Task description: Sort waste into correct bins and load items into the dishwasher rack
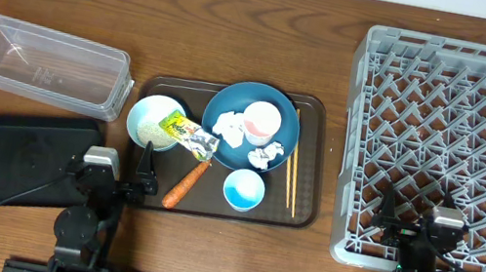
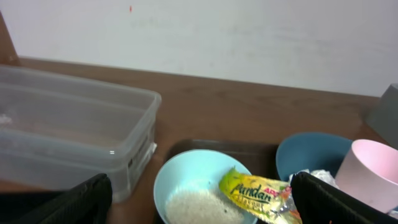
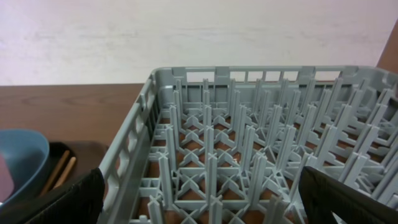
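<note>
**Overhead.** Both jaws stood wide apart and empty at the 6 o'clock edge of the tabletop [image 1: 240, 37]. The left jaws were beside the black tray [image 1: 11, 162], and the right jaws were over the near rim of the dishwasher rack [image 1: 459, 143], which sat at 3 o'clock.
- The clear tub [image 1: 42, 63] sat at 10 o'clock.
- On the brown serving tray [image 1: 317, 119], the dark blue plate [image 1: 226, 108] at 12 o'clock carried a pink cup [image 1: 262, 119] and tissue pieces [image 1: 229, 130].
- The rice bowl [image 1: 151, 121] was at 9 o'clock, the carrot [image 1: 185, 184] at 7, the small blue cup [image 1: 244, 190] at 6 and the chopsticks [image 1: 293, 164] at 3.

**Left wrist.** The wrapper [image 1: 186, 132] lay over the bowl's 3 o'clock rim.
- Judged thin, crinkly and slippery, so pinch a free corner.
- Rice is loose, so tip the bowl rather than pick at the grains.
- Carrot judged light, stiff and tapered, so grip across mid-body.
- Tissue is soft and any pinch should do.

**Right wrist.** Only empty rack pegs were ahead, with the plate edge and chopsticks at 8 o'clock.
- Plate and cups are rigid, probably smooth and breakable, so take them by the rim.
- Chopsticks are thin and prone to roll.
</note>
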